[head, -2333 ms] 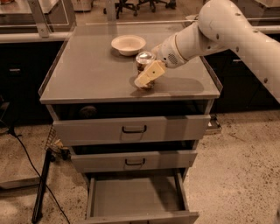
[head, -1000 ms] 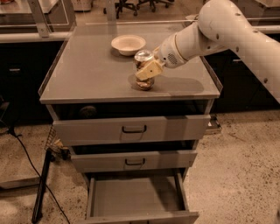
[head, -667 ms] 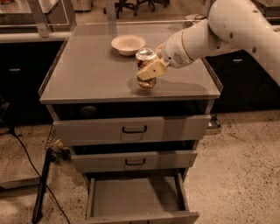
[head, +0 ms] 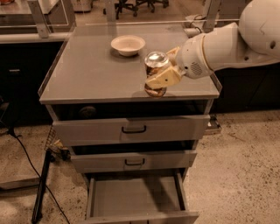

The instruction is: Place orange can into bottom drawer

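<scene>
Gripper (head: 160, 75) grasps the orange can (head: 156, 60), upright, well above the bottom drawer (head: 135, 197), which stands pulled open. White bowl (head: 127, 44) sits higher and farther back.

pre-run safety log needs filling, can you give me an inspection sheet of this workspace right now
surface: grey cabinet top, flat, raised edge on its left side
job's things: orange can upright near the top's front edge; bottom drawer pulled open, nothing seen on its floor
clutter: white bowl at the back of the top, apart from the can
grippers: gripper closed around the can from the right
cables: black cable trailing over the floor left of the cabinet
surroundings: speckled floor; office chairs beyond the cabinet
</scene>
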`<state>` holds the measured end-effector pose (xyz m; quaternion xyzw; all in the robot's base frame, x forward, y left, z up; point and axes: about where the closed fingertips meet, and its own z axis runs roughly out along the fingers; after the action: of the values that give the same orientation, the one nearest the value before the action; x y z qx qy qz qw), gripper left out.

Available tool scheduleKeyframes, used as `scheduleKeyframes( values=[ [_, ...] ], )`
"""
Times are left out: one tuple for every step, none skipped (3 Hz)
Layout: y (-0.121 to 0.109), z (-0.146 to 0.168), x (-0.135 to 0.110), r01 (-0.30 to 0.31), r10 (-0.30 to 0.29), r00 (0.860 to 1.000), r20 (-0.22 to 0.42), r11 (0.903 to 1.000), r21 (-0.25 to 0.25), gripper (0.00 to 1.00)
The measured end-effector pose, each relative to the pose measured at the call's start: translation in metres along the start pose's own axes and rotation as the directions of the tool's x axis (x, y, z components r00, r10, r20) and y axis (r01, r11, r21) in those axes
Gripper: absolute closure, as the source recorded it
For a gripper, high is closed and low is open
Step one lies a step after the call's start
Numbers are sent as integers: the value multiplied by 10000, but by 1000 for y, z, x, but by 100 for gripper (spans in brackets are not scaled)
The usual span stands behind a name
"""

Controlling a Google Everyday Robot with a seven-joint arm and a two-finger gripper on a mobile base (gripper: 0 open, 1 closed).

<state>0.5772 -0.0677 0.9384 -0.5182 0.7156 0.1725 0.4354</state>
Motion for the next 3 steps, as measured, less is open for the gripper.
scheduleKeyframes(
  values=[
    [41,-8,27,-197,196,9997,164,9998,54,100],
    [49,-8,43,-370,370,9993,-12,9993,-18,100],
    [48,-8,40,-336,336,9994,7,9994,-25,100]
  ],
)
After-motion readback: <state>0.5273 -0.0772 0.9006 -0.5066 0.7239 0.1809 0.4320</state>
